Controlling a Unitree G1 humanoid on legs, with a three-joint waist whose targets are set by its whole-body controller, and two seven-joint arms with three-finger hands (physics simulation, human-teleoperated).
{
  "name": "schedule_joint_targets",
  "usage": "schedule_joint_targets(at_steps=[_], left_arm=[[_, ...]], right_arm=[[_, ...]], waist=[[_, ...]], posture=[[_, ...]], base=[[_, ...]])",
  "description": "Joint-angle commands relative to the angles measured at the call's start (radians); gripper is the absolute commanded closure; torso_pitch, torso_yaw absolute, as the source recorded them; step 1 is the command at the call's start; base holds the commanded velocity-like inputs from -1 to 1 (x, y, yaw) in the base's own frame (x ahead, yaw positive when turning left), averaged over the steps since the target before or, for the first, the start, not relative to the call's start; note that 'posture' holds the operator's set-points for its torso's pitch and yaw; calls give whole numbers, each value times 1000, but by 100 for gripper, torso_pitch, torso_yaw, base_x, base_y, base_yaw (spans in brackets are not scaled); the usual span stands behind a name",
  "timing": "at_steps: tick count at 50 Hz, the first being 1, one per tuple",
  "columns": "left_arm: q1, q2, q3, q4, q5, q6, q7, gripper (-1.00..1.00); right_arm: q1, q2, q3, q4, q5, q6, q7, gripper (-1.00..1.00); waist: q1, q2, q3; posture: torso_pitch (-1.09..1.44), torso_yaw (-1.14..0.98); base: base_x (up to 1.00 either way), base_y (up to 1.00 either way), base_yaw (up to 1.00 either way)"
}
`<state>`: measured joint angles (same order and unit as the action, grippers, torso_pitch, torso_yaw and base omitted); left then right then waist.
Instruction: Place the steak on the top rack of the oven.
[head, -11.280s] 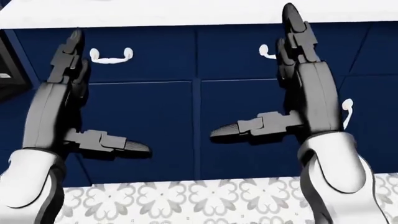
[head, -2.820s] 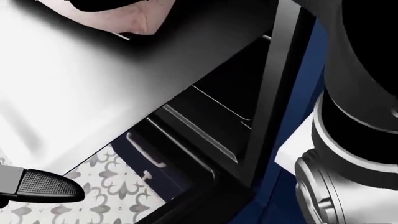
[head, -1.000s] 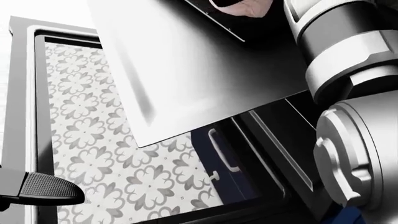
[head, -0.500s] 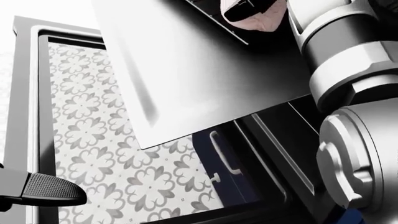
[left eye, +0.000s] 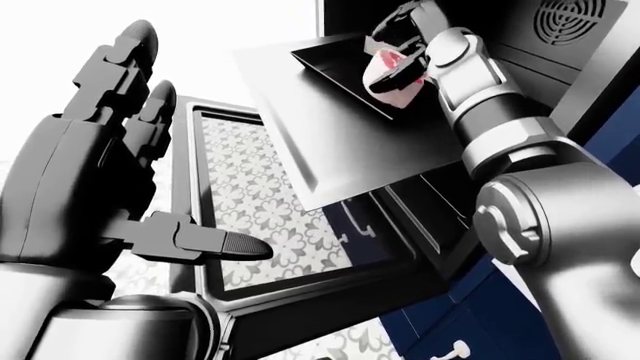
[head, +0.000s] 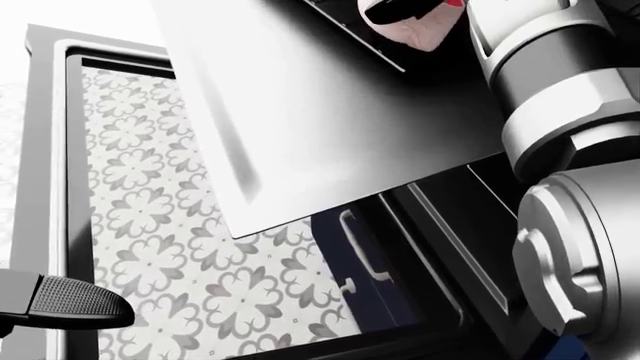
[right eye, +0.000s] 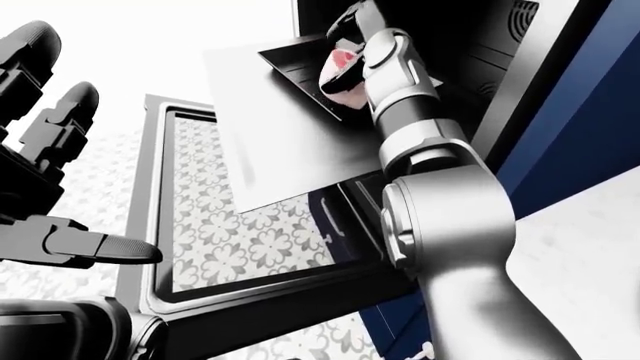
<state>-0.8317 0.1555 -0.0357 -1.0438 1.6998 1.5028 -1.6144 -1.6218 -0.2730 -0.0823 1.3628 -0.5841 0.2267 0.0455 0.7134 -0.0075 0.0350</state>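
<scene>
My right hand fingers pinch the steak over the dark rack, seemingly near its edge; released here, it could slide off. Left hand fingers spread.

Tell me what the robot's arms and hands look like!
The left hand is dark grey, with chunky jointed fingers and ribbed black fingertips. The right arm is shiny silver-grey, built from round barrel-like segments with a big disc-shaped joint. The right hand is dark too. No cables or markings show.
</scene>
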Motion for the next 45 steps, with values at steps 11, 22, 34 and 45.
schedule_joint_targets(at_steps=[11,22,34,45], left_arm=[[-28,9,12,-3,-6,-12,1,-100],[-26,3,20,-3,-9,-22,1,-100],[-19,3,0,-3,7,-9,1,-100],[-21,13,8,-3,-1,-6,1,-100]], right_arm=[[-39,-14,2,-49,-8,-27,-4,-58],[-58,-12,1,-53,-5,-29,26,-100],[-138,-13,10,-79,-2,-43,76,-100],[-255,-15,19,-257,50,50,191,-100]], waist=[[1,1,-31],[0,2,-33],[-2,3,-30],[-5,4,-20]], posture=[[0,57],[0,57],[0,57],[0,57]], base=[[0,0,0],[0,0,0],[0,0,0],[0,0,0]])
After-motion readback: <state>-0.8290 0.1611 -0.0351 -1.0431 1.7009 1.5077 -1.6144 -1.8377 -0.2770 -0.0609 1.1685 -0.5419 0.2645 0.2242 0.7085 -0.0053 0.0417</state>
